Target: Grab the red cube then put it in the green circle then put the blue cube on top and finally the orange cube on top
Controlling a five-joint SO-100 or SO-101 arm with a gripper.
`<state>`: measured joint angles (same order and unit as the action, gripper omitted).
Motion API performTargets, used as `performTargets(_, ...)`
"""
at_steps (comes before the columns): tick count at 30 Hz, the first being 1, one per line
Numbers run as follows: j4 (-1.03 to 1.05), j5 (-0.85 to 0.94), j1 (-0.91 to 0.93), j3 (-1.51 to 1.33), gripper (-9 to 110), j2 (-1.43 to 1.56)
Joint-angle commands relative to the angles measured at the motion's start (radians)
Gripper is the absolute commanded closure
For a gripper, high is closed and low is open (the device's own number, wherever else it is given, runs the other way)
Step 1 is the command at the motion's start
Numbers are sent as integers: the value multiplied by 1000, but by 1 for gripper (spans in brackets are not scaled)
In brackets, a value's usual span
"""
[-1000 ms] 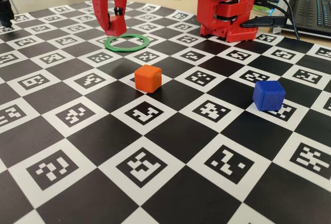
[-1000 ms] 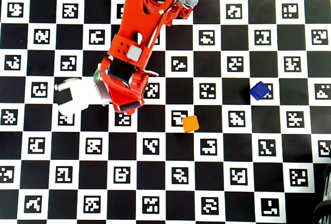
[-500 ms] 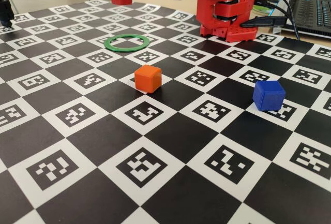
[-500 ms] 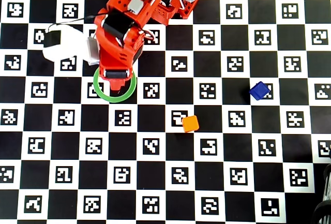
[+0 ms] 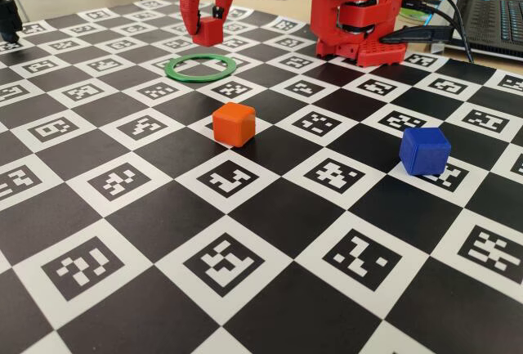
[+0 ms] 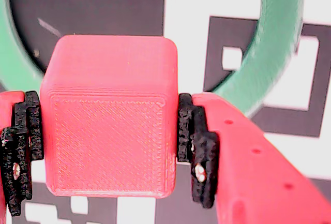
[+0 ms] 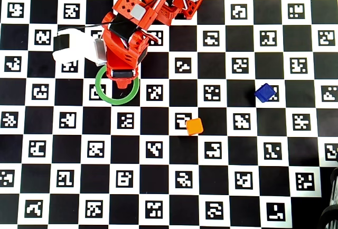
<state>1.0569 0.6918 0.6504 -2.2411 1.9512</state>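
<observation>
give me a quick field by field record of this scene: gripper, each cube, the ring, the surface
gripper: shut on the red cube, raised off the board
red cube: clamped between the two fingers, above the ring, not yet set down
green ring: flat on the board, centre open
orange cube: loose on the board, near the middle in the fixed view
blue cube: loose on the board, to the right of the orange cube in the fixed view
board: black and white checker pattern with printed markers
stacking: not started

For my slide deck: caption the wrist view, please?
Claw grips the red cube above the green circle.
</observation>
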Motion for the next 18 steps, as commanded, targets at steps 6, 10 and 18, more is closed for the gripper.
performTargets(6,-123,38,25,-40,94,-21)
performTargets(10,-140,48,25,-44,94,-49)
performTargets(18,-161,61,38,-51,94,-87)
